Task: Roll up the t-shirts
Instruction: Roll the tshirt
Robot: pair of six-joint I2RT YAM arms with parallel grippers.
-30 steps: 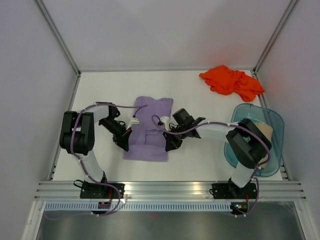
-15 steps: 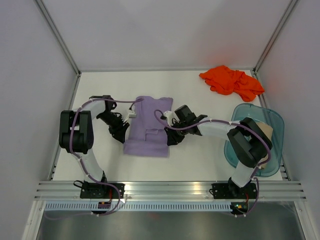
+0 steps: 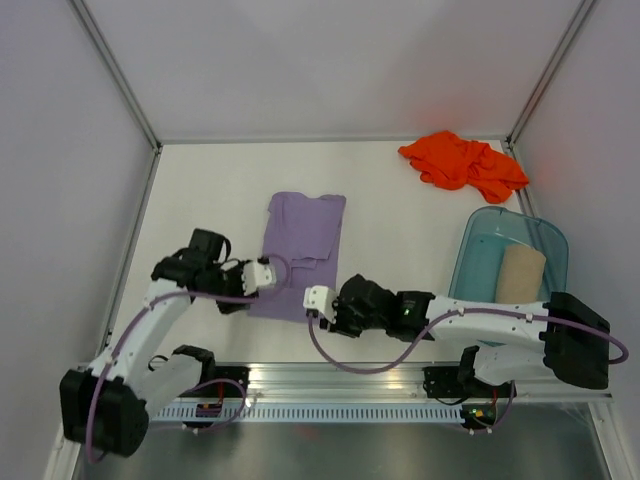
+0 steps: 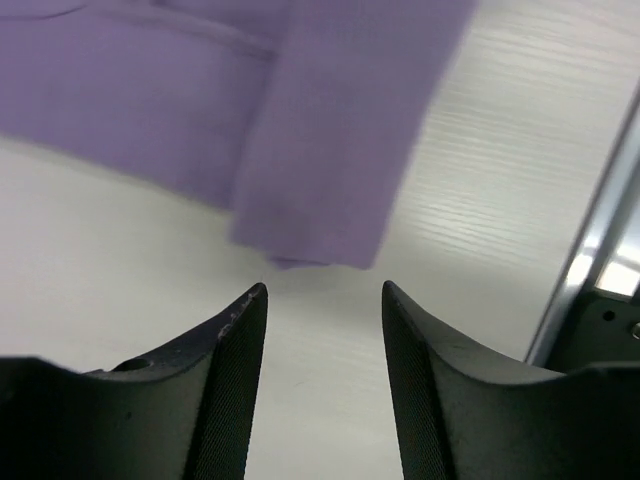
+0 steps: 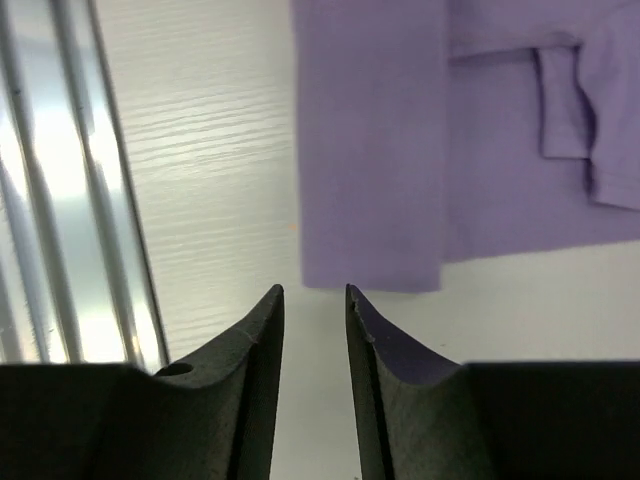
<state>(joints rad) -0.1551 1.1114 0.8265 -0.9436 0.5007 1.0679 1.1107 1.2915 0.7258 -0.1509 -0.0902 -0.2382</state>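
Three shirts in view, and neither of my tools is holding one. The purple shirt (image 3: 303, 245) lies flat on the tabletop (image 3: 390, 230), folded into a long narrow strip that runs from the near side toward the back, with a sleeve tucked in across the top layer.

My left tool (image 4: 323, 290) sits low over the tabletop, just off the strip's near left corner. Its fingers are spread, there's only bare tabletop in the gap, and the cloth edge is just ahead of the tips without touching them. My right tool (image 5: 314, 292) is doing the mirror image at the near right corner. Its fingers are parted too, but the gap is much narrower, and nothing's pinched in there either. The purple hem ends just short of its tips. From the overhead view, both arms reach in low from the sides and point at each other across the near end of the strip.

The metal rail (image 3: 340, 378) along the near edge of the tabletop shows up in both wrist views, near the strip's near end.

The orange shirt (image 3: 462, 165) is a crumpled heap in the far right corner, well apart from everything. The tan shirt (image 3: 522, 273) is rolled up inside the teal tub (image 3: 478, 265) on the right side.
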